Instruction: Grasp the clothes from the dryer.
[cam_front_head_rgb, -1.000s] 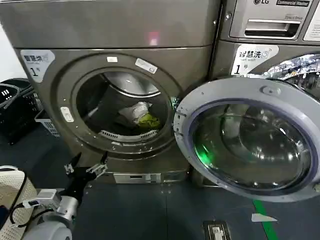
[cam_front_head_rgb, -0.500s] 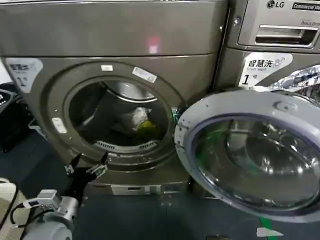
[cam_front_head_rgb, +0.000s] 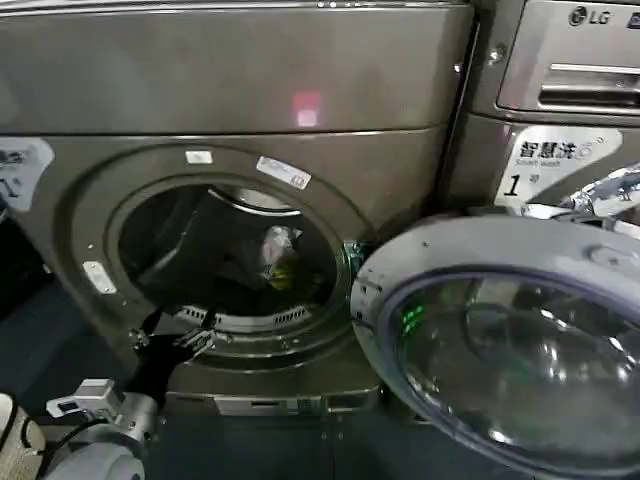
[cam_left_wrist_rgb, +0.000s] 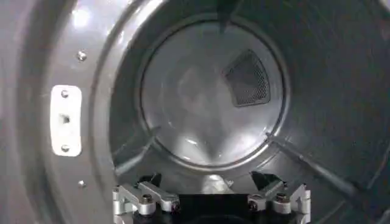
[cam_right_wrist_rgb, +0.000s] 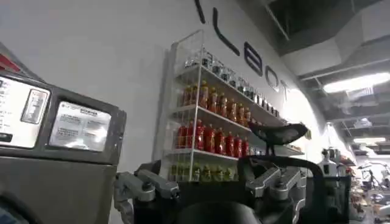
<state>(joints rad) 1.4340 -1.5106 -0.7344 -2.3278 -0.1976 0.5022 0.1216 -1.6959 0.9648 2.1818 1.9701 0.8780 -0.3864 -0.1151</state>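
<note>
Clothes (cam_front_head_rgb: 277, 258) inside dryer (cam_front_head_rgb: 240, 110) drum — door (cam_front_head_rgb: 510, 350) open

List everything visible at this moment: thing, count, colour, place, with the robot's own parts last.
dryer: one, dark bronze-grey, ahead, porthole open.
clothes: one small bundle, pale grey-white and yellow-green, inside the drum, toward its right.
dryer door: one, silver rim with glass, swung open to the right.
LG machine: one, lighter silver, right of the dryer.
wire shelf of bottles: one, white, red and yellow bottles, against a wall in the right wrist view.
left gripper: one, black and silver, open, at the lower-left rim of the porthole.
right gripper: one, black and silver, facing away from the dryer.
</note>
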